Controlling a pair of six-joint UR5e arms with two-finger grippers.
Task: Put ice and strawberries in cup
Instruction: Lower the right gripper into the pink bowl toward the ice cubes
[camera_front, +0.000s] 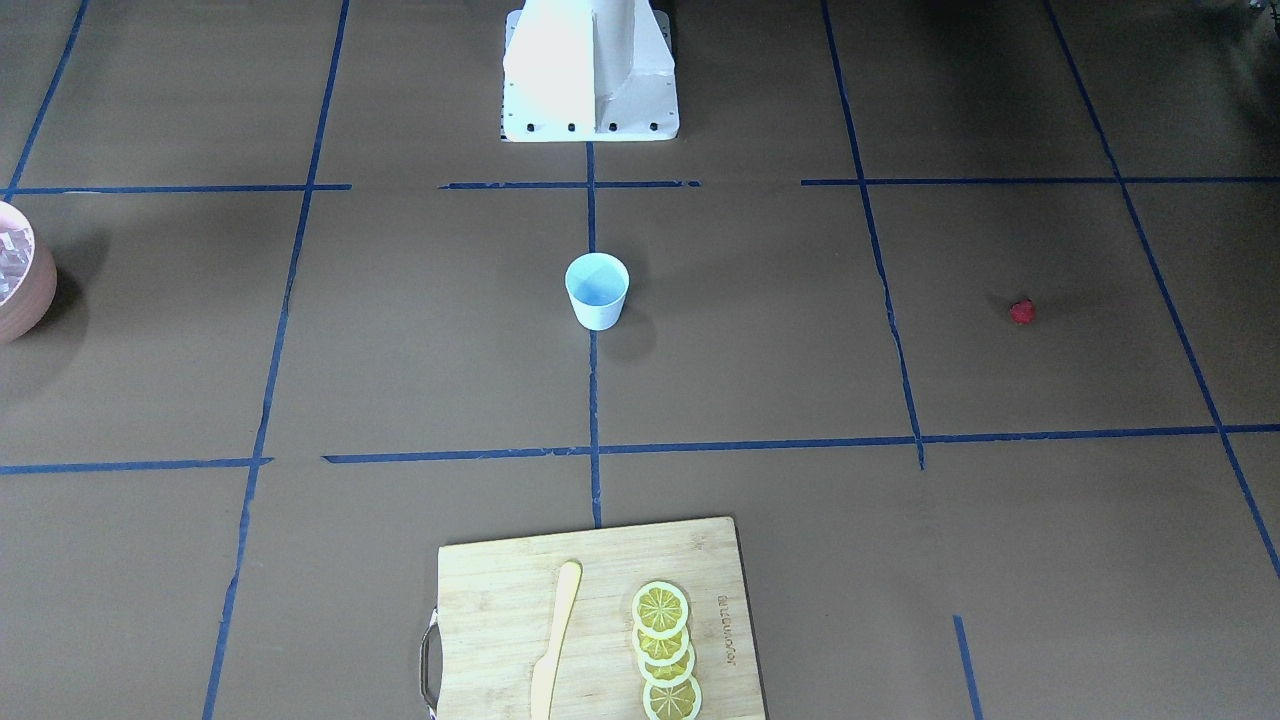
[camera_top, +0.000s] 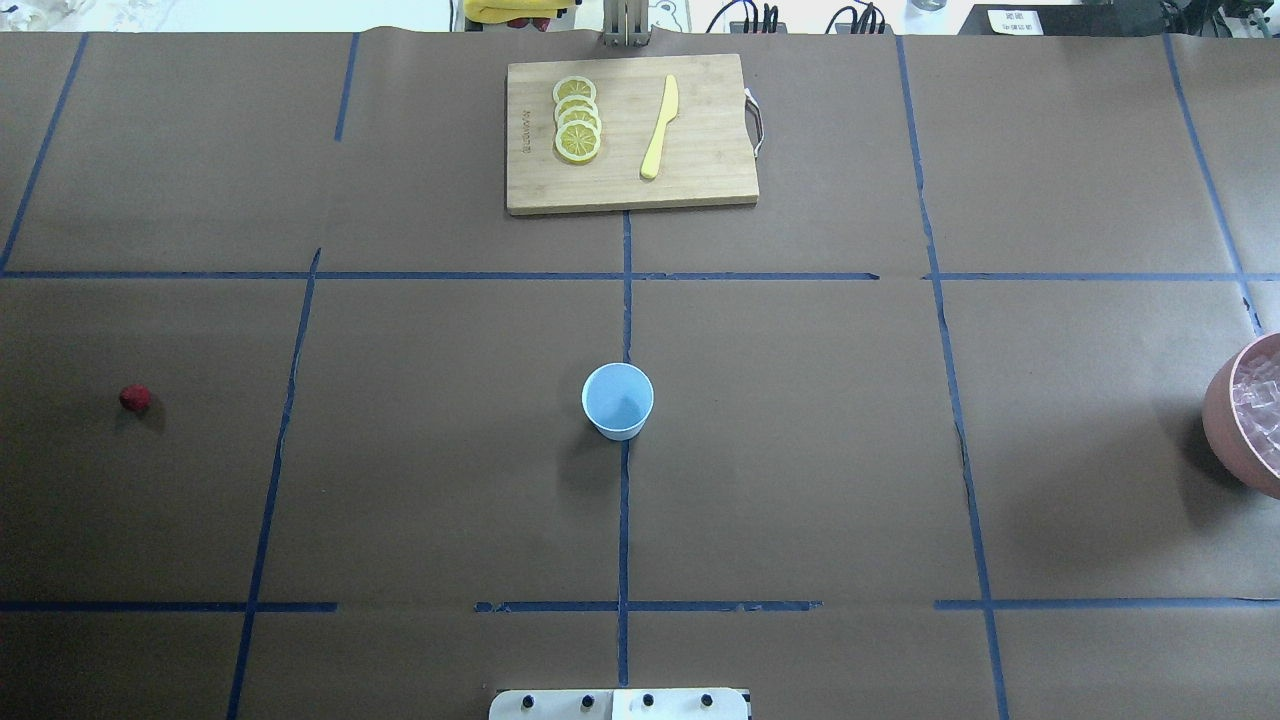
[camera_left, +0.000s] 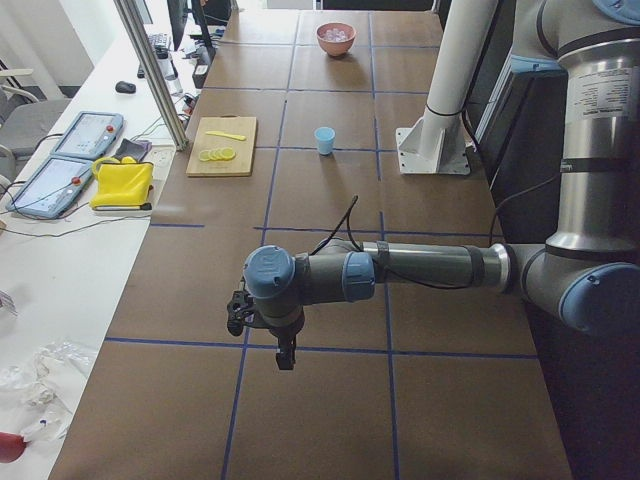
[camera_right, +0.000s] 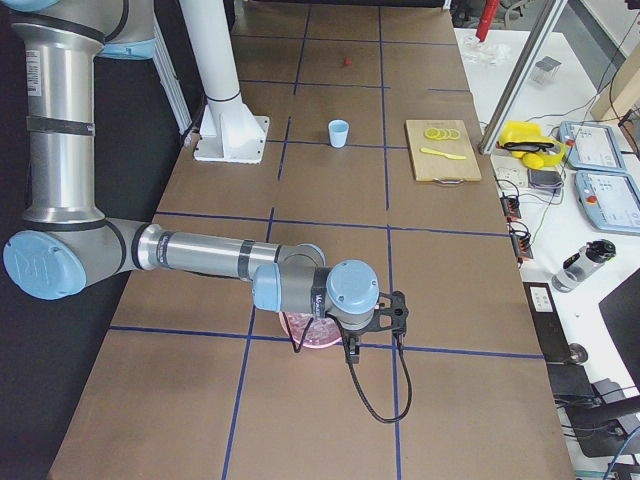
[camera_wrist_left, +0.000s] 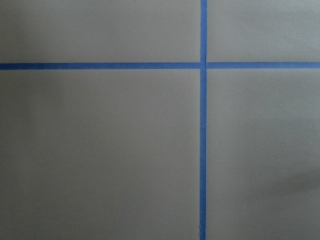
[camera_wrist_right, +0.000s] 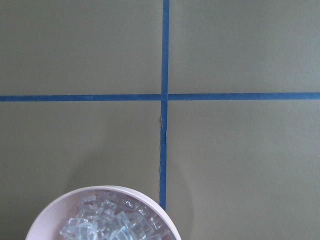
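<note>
Task not begun: cup (camera_top: 617, 428) empty at tabletop centre; strawberry (camera_top: 135, 398) loose, far left; ice (camera_top: 1262, 400) heaped in pink bowl (camera_top: 1225, 420), far right; left gripper (camera_left: 285, 352) over bare tabletop, right gripper (camera_right: 352, 350) near bowl; jaws' spread cannot be told.

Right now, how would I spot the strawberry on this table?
From the light blue cup at the table's middle, look far towards the robot's left. The strawberry lies alone there, the only small red thing; the lemon slices are yellow.
</note>
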